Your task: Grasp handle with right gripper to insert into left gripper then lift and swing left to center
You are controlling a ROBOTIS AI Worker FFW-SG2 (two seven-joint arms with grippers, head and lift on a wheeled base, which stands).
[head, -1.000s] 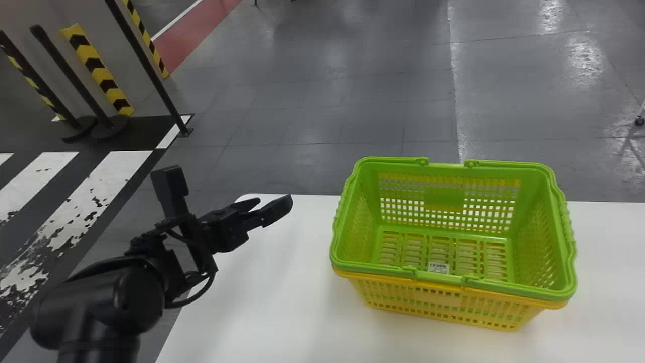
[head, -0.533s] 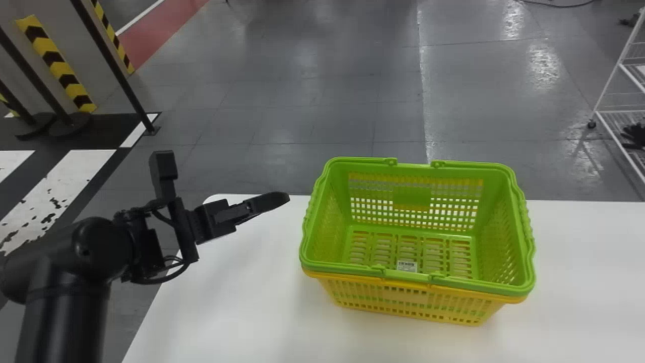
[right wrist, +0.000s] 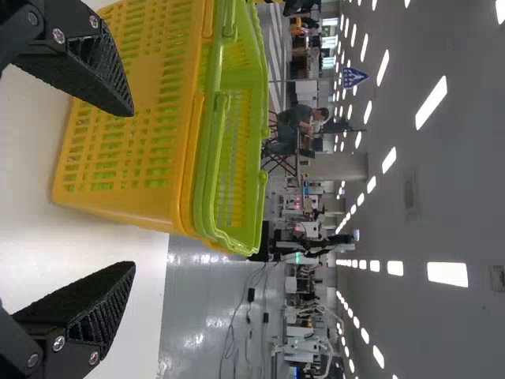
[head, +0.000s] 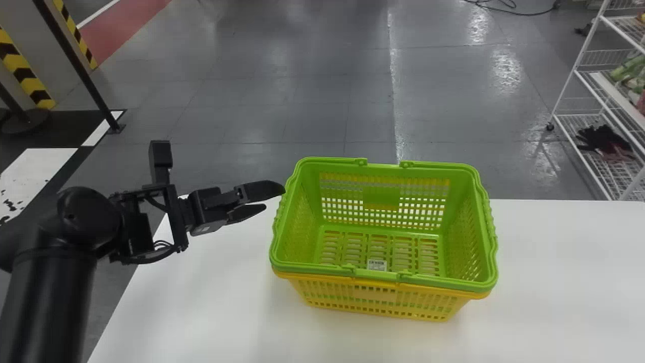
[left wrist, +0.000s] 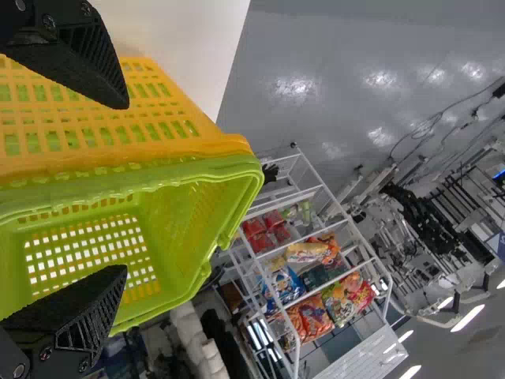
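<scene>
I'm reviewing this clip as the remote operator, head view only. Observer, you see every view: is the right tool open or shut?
Observer: Open: in the right wrist view, the right tool has its two fingers well apart.

Operator: What lies beyond those fingers?

Observer: One finger overlaps the side of the yellow basket; the other is seen against the white table.

Operator: And what is on the white wire rack off to my right?

Observer: The left wrist view shows brightly coloured packets on its shelves.
</scene>
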